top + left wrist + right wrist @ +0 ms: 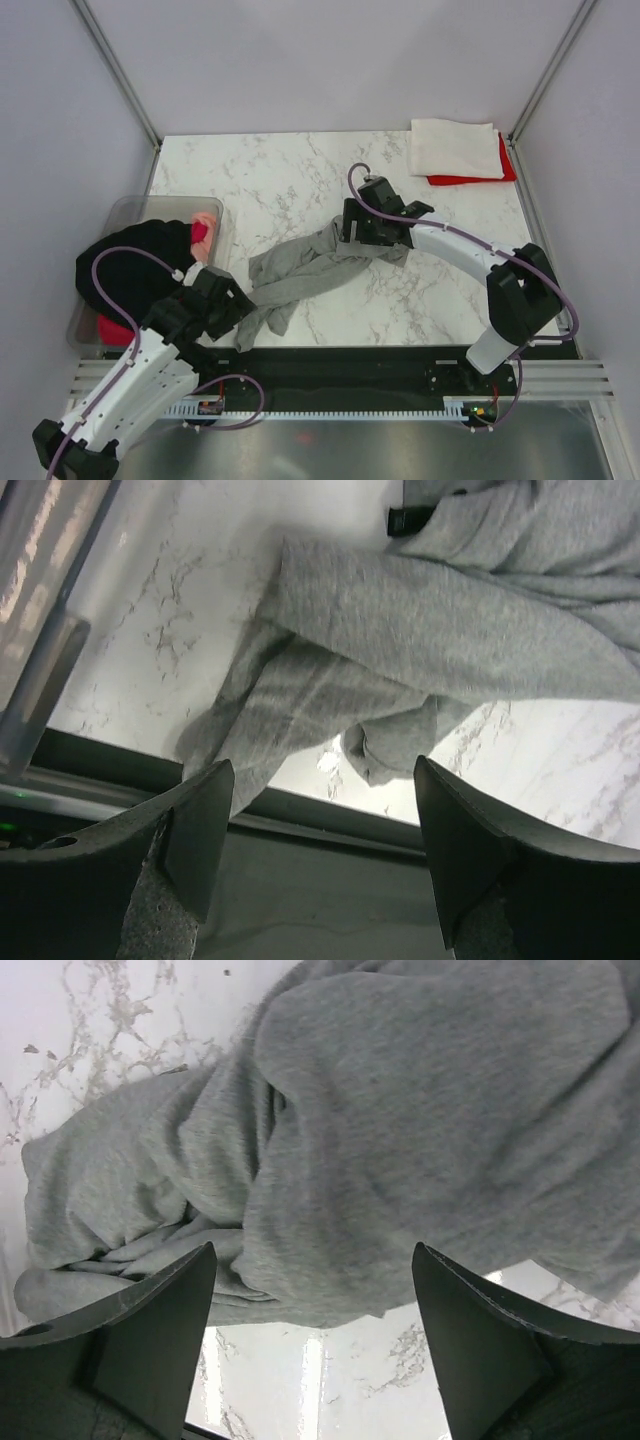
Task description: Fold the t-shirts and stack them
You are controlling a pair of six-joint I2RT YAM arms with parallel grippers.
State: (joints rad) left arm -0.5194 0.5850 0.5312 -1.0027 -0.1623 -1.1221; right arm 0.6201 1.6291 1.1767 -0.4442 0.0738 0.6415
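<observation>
A heather grey t-shirt [300, 275] lies crumpled in a long heap across the middle of the marble table. My left gripper [238, 305] is at the shirt's near-left end, by the table's front edge. In the left wrist view this gripper [325, 810] stands open with nothing between its fingers, and the grey cloth [420, 650] lies just beyond the tips. My right gripper [352, 228] hovers over the shirt's far-right end. It [312, 1300] is open too, with the grey fabric [400, 1130] bunched ahead of it and not gripped.
A folded white t-shirt [455, 148] lies on a red one [470, 180] at the back right corner. A clear plastic tub [130, 215] at the left holds black [135, 265], pink [205, 225] and red [115, 330] shirts. Frame posts rise at both back corners.
</observation>
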